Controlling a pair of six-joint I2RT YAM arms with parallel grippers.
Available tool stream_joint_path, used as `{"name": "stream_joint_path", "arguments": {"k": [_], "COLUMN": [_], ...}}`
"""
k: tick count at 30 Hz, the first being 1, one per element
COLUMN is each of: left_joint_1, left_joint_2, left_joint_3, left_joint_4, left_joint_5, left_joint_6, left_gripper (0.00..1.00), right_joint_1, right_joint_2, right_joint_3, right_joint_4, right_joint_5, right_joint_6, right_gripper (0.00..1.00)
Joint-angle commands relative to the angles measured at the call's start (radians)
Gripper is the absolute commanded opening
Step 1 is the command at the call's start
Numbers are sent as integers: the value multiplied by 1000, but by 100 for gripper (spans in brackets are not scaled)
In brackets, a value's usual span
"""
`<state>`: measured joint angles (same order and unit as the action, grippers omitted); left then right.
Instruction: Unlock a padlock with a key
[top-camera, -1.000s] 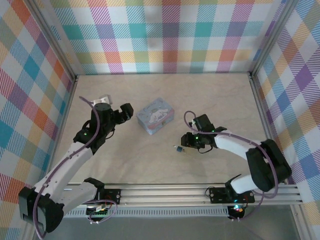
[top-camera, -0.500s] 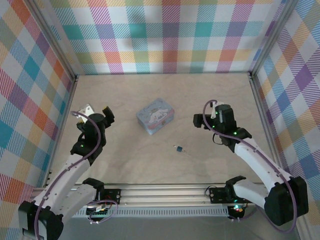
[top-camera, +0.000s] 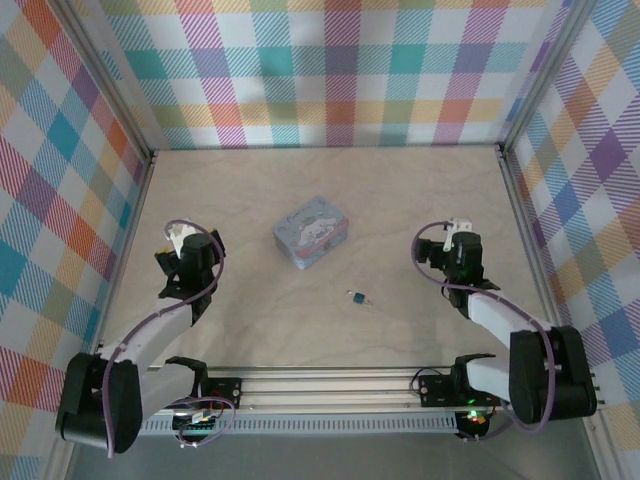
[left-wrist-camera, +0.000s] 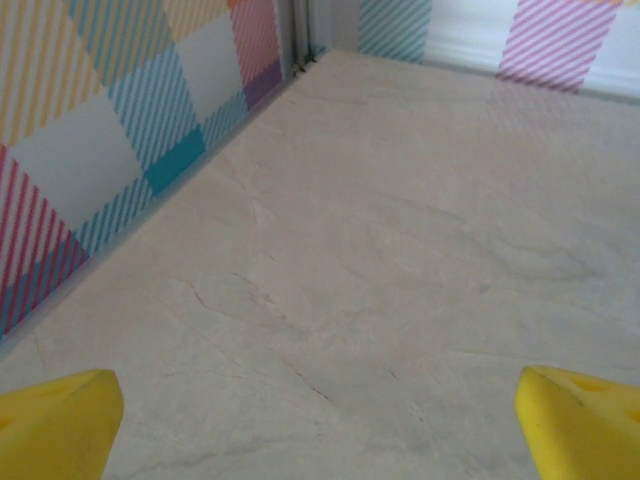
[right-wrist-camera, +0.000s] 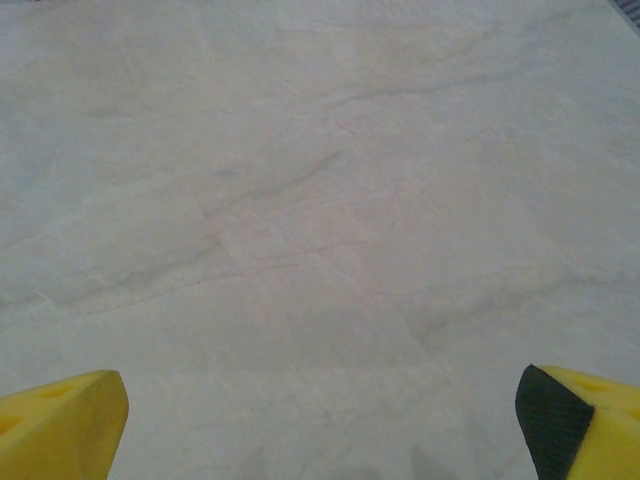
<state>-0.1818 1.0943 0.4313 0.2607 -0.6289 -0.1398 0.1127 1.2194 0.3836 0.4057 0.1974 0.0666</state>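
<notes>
Beige marble-look table (top-camera: 400, 190); pale blue cartoon-printed tin box (top-camera: 311, 231) at centre. L gripper (left-wrist-camera: 320, 430) at left, R gripper (right-wrist-camera: 320, 430) at right — both w/ jaws fully apart, holding nothing. Tiny bluish-teal padlock (top-camera: 356, 297) lies near-right of tin box, btw. arms; thin dark key (top-camera: 369, 301) just beside it.

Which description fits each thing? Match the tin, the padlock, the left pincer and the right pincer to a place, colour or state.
Things:
1. tin
2. padlock
3. left pincer
4. right pincer

Descriptions:
A. open, by the left wall
B. tiny, dark teal
C. pale blue, cartoon print
D. open, right of the padlock

Pairs: 1-C, 2-B, 3-A, 4-D
</notes>
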Motion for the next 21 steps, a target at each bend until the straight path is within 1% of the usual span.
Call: {"name": "stream_joint_path", "arguments": {"k": [1,3,6,10,13,15,18,19,20,21], "left_joint_1": [21,25,32,47,57,63,75,81,91,99], "left_joint_2": [59,106,178,263,328,366,473,469,459,476], "left_joint_3": [-37,-50,-67,-73,-94,-101,-95,-75,-34,-11], "left_joint_4": [212,298,417,501,584,626,713,677,584,564], "left_joint_5": [92,145,231,360,438,478,531,549,555,555], "left_joint_6": [90,123,163,178,196,206,214,215,202,191], "left_gripper": [100,100,100,100,100,100,100,100,100,100], "right_joint_1": [-13,-26,-59,-84,-100,-111,-127,-129,-129,-129], "right_joint_2": [68,113,168,257,324,315,319,317,317,318], "right_joint_3": [-17,-39,-35,-54,-33,21,27,29,29,29], "right_joint_4": [284,380,417,525,561,434,428,422,425,423], "right_joint_5": [-57,-83,-137,-191,-217,-237,-265,-269,-269,-268], "right_joint_6": [-83,-103,-84,-77,-66,-59,-48,-48,-47,-48], "right_gripper": [100,100,100,100,100,100,100,100,100,100]}}
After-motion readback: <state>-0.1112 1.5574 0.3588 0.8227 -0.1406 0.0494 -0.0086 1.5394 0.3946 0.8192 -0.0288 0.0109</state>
